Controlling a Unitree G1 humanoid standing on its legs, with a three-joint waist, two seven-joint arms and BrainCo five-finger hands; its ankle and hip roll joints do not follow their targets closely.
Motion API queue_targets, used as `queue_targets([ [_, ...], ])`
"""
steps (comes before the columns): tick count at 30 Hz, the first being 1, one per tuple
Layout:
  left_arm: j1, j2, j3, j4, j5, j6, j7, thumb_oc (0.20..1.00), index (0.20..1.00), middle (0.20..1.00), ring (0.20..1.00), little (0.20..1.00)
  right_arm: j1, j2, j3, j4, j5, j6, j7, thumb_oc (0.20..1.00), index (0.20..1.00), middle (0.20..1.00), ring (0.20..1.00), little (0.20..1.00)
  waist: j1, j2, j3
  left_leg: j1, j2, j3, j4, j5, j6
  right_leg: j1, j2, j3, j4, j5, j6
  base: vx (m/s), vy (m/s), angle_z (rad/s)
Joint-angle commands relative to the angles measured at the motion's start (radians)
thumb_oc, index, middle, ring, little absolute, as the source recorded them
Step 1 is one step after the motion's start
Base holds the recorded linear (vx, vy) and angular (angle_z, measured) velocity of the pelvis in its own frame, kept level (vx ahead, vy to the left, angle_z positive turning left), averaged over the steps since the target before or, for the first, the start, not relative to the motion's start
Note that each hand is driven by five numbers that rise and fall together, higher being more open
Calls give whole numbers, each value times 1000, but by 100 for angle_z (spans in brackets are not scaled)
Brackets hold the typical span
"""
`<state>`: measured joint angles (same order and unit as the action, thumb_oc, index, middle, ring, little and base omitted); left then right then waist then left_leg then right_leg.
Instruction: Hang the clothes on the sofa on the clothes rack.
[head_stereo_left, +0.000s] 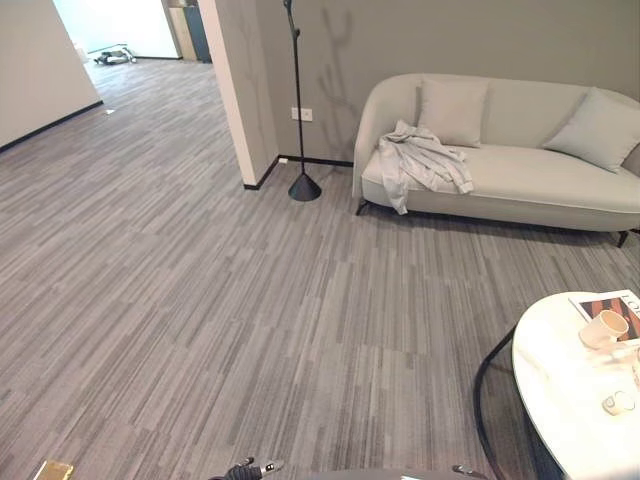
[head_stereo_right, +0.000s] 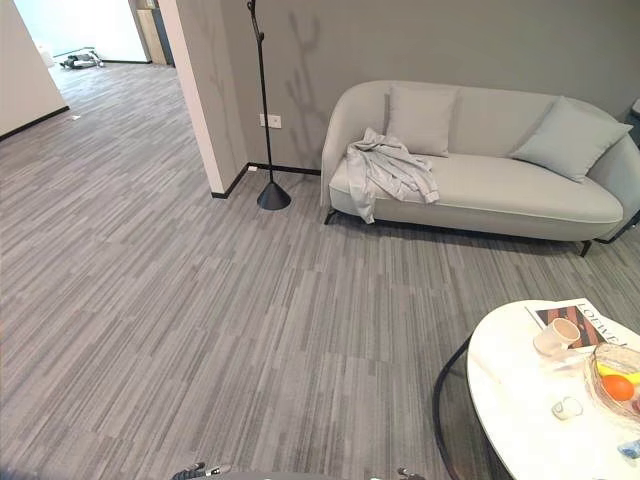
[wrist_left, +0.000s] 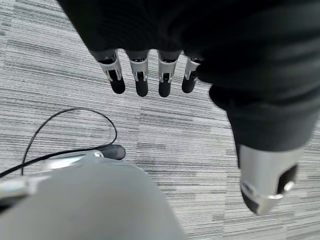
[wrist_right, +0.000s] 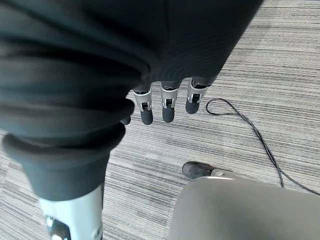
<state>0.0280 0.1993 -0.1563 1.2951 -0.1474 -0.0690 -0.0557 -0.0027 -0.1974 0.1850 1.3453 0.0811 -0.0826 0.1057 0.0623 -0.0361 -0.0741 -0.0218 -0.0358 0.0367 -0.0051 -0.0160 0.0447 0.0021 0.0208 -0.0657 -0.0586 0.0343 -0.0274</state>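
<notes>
while clothes (head_stereo_left: 420, 160) lie on sofa (head_stereo_left: 540, 180) | left hand (wrist_left: 150, 75) relaxed, empty | right hand (wrist_right: 165, 100) same

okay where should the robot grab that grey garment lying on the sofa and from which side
Probably the bunched top of the grey garment, on the sofa seat: folds pile up there, easy to pinch. Come from the front, since the backrest blocks the rear and one end droops over the seat's front edge.
</notes>
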Motion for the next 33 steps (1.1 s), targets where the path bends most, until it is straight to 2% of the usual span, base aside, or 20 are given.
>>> queue_targets([
  [1, -64, -16, 15, 2, -37, -29, -8, 1000, 1000, 1000, 1000, 1000, -17, 29, -11, 17, 26, -22, 7, 1000, 1000, 1000, 1000, 1000, 19, -4, -13, 27, 35, -97, -82, 40, -54, -17, -48, 81, -29, 60, 45, 0, 0, 0],
  [9, -74, -7, 15, 10, -34, -33, -2, 1000, 1000, 1000, 1000, 1000, -5, 29, -24, 22, 34, -24, 8, 1000, 1000, 1000, 1000, 1000, 11, -7, -16, 30, 39, -94, -82, 33, -56, -19, -47, 87, -29, 64, 44, 0, 0, 0],
  [30, -100, -13, -31, -8, -2, -27, -12, 1000, 1000, 1000, 1000, 1000, 5, 9, -35, 8, 37, -21, 6, 1000, 1000, 1000, 1000, 1000, -39, 15, -13, 52, 57, -75, -82, 24, -51, -33, -27, 111, -29, 59, 41, 12, -23, -4],
  [33, -97, -13, -24, -12, -2, -25, -17, 1000, 1000, 1000, 1000, 1000, 5, 10, -39, -2, 40, -23, 10, 1000, 1000, 1000, 1000, 1000, -37, 19, -9, 65, 70, -78, -82, 41, -50, -31, -17, 111, -29, 56, 40, 44, -54, -2],
])
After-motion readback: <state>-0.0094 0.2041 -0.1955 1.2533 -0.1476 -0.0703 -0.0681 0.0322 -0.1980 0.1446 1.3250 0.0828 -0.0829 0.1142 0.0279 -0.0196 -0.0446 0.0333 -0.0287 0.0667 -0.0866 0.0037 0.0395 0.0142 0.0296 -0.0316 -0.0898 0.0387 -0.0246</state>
